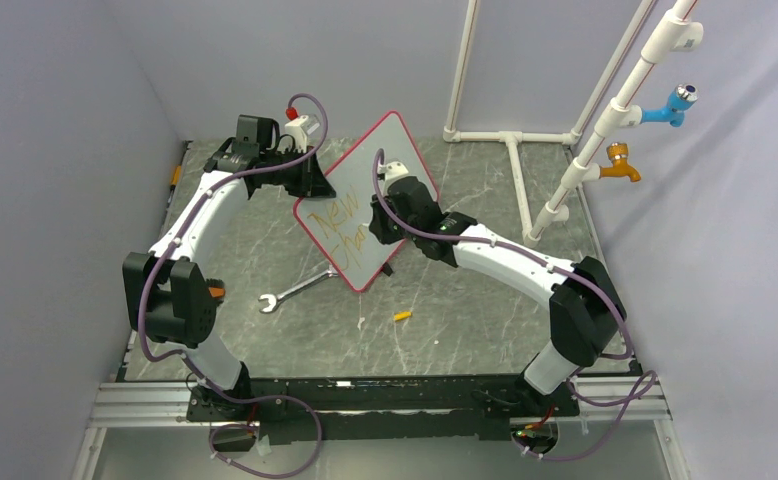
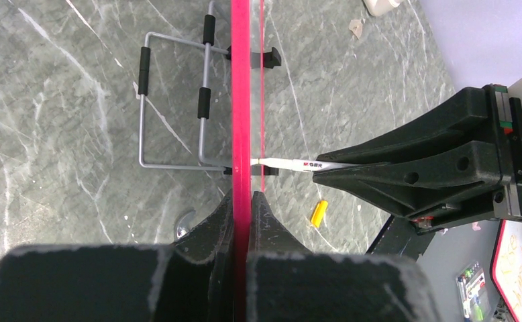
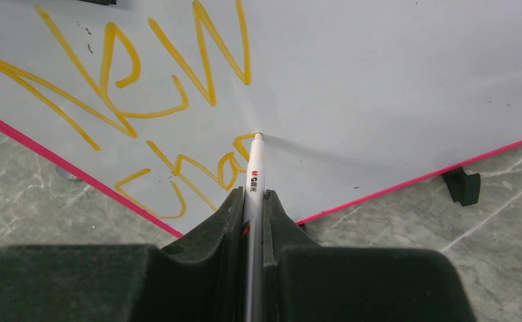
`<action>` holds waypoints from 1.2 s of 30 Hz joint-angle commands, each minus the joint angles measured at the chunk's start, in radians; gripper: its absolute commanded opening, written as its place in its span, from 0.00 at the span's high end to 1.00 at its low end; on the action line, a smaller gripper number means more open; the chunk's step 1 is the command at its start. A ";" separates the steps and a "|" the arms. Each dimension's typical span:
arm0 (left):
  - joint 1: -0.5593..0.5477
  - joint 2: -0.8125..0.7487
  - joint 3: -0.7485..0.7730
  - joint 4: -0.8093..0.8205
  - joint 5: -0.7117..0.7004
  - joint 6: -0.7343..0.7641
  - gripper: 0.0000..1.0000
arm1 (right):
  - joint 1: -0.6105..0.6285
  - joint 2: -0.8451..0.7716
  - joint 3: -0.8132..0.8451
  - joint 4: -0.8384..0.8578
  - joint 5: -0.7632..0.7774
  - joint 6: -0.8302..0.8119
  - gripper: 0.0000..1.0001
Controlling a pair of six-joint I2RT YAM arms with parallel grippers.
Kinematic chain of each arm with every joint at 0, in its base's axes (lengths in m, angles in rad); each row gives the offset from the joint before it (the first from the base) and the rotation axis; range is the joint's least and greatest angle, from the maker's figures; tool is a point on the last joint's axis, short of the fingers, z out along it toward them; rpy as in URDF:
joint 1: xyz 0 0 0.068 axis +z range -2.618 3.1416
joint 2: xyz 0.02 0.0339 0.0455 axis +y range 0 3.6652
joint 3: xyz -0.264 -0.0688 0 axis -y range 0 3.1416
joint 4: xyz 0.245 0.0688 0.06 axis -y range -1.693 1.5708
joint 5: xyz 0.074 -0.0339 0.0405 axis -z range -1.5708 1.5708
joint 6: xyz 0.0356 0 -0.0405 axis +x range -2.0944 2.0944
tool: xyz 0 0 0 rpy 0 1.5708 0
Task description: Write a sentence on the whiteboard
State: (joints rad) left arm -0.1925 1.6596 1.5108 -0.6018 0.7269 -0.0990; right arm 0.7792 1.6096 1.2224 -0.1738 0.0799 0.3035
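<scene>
The whiteboard (image 1: 360, 178) stands tilted at the middle of the table (image 1: 445, 320). The left gripper (image 2: 243, 196) pinches its red frame from the edge. The right gripper (image 3: 253, 194) is clamped on a white marker (image 3: 255, 168), whose tip touches the board just beside the orange "cha" of the sentence (image 3: 135, 67).

The whiteboard (image 1: 393, 150) is white, red-framed — its sentence (image 3: 144, 87) orange — the table (image 1: 465, 310) grey-veined.
</scene>
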 commanded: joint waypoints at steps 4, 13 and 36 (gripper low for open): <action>-0.019 -0.037 -0.011 0.002 0.005 0.047 1.00 | -0.004 -0.021 -0.075 0.051 -0.007 0.040 1.00; -0.019 -0.033 -0.005 -0.007 -0.001 0.056 1.00 | -0.005 -0.057 -0.083 0.036 0.000 0.044 1.00; 0.041 0.153 0.197 -0.168 -0.014 0.104 1.00 | -0.100 -0.239 -0.131 0.131 -0.115 -0.078 1.00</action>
State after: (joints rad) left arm -0.1612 1.7981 1.6691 -0.7292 0.7715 -0.0681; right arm 0.7052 1.4197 1.1099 -0.1413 0.0425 0.2710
